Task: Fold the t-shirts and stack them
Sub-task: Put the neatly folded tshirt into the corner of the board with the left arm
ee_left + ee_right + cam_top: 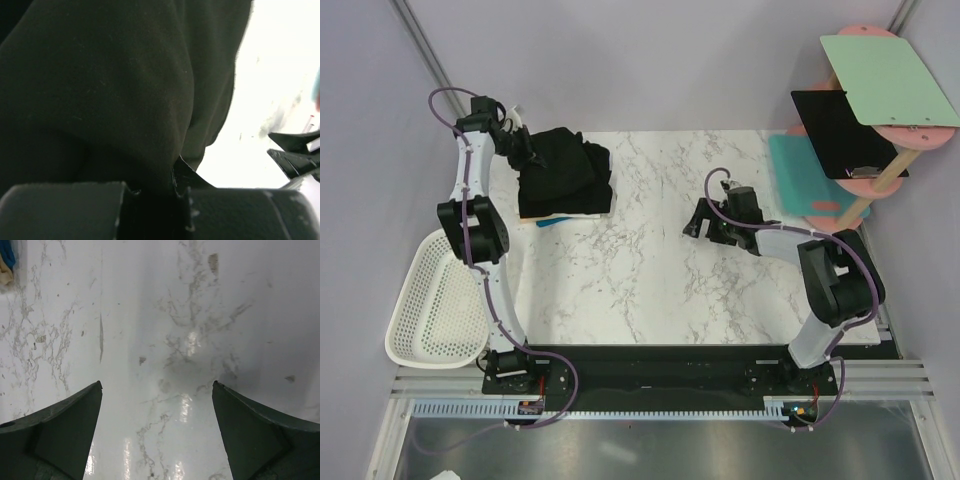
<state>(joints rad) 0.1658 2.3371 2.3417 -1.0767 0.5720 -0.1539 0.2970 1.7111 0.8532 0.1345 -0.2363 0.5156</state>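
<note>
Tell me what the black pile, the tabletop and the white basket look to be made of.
The t-shirts: soft matte knit, likely cotton; the cloth slumps and creases in the left wrist view. The tabletop: glossy marble-look surface with grey veins and glare; whether stone or laminate, I cannot tell. The basket: white, perforated all over, probably moulded plastic.

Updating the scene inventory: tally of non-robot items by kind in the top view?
Stack of black t-shirts: 1 (shirts in it uncountable)
White basket: 1
Green board: 1
Black panel: 1
Teal mat: 1
Teal sliver under the stack, kind unclear: 1
Total: 6
</note>
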